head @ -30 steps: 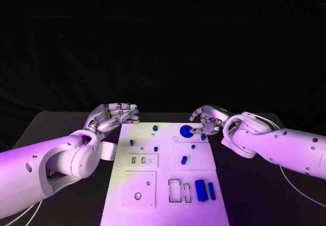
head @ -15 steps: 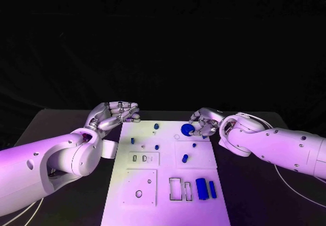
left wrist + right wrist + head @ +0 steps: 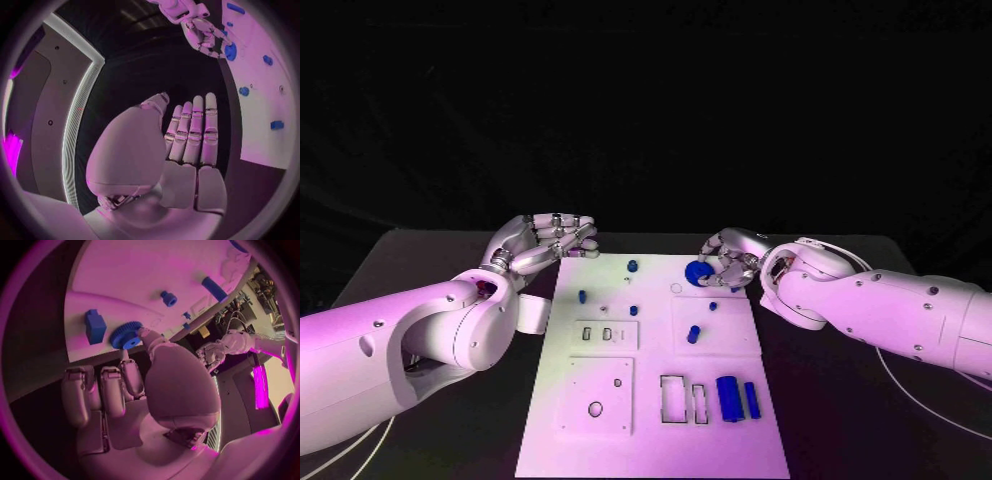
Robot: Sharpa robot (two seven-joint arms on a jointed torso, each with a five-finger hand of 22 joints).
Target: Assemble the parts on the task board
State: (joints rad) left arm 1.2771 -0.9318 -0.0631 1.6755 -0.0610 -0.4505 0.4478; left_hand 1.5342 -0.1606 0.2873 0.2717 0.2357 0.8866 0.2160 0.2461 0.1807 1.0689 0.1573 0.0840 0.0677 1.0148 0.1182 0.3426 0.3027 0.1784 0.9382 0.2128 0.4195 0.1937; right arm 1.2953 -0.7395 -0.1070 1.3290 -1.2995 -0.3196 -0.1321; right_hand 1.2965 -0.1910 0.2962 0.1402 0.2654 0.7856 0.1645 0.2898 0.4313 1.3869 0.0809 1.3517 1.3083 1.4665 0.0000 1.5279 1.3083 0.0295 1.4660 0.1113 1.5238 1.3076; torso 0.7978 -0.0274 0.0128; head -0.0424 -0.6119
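The white task board (image 3: 661, 440) lies along the middle of the table. A blue gear (image 3: 697, 272) sits at the board's far right corner, and my right hand (image 3: 737, 258) pinches it there. In the right wrist view my right hand (image 3: 125, 395) has its thumb tip against the gear (image 3: 127, 336) and a finger under its rim, with the other fingers curled in. My left hand (image 3: 538, 245) hovers off the board's far left corner and holds nothing. In the left wrist view my left hand (image 3: 187, 145) has its fingers stretched out side by side.
Small blue pegs (image 3: 632, 266) (image 3: 581, 296) (image 3: 692, 335) stand on the board's far half. Two long blue blocks (image 3: 727, 397) (image 3: 751, 400) lie near the right edge beside two rectangular slots (image 3: 672, 397). A round hole (image 3: 594, 409) is at the near left.
My right hand has dipped a little over the gear and its fingers have stayed closed on it. My left hand has hardly moved.
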